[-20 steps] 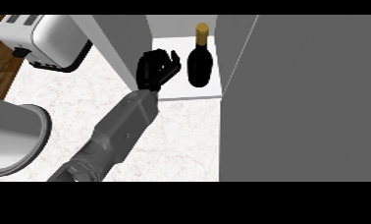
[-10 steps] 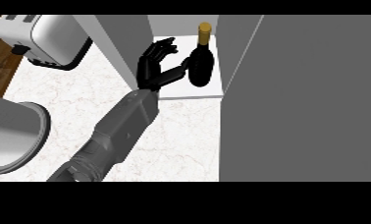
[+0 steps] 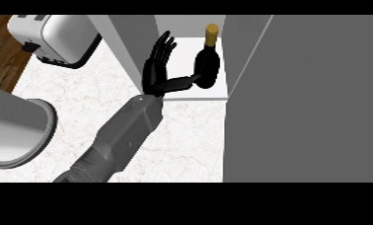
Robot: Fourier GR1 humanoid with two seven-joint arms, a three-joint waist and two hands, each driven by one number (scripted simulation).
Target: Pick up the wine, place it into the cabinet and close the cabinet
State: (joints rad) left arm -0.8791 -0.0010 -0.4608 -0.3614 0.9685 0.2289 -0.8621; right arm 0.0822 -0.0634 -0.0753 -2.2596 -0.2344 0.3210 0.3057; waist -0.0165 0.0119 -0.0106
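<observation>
- Wine bottle [image 3: 207, 66]: dark glass with a gold cap, upright on the white cabinet shelf [image 3: 191, 94], just right of the hand.
- Hand [image 3: 159, 68]: black, fingers straight and spread wide, pointing away from the robot; the thumb reaches right to the bottle's lower side, holding nothing.
- Cabinet door [image 3: 299, 100]: grey, further right of the bottle.
- Toaster [image 3: 59, 39]: well left of the hand, on the marble counter [image 3: 73, 95].

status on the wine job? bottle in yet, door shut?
Done: the wine bottle stands upright inside the cabinet. In hand: the one visible hand, open with fingers straight, sits left of the bottle, thumb at its side. Left: closing the cabinet door, which stands open.
</observation>
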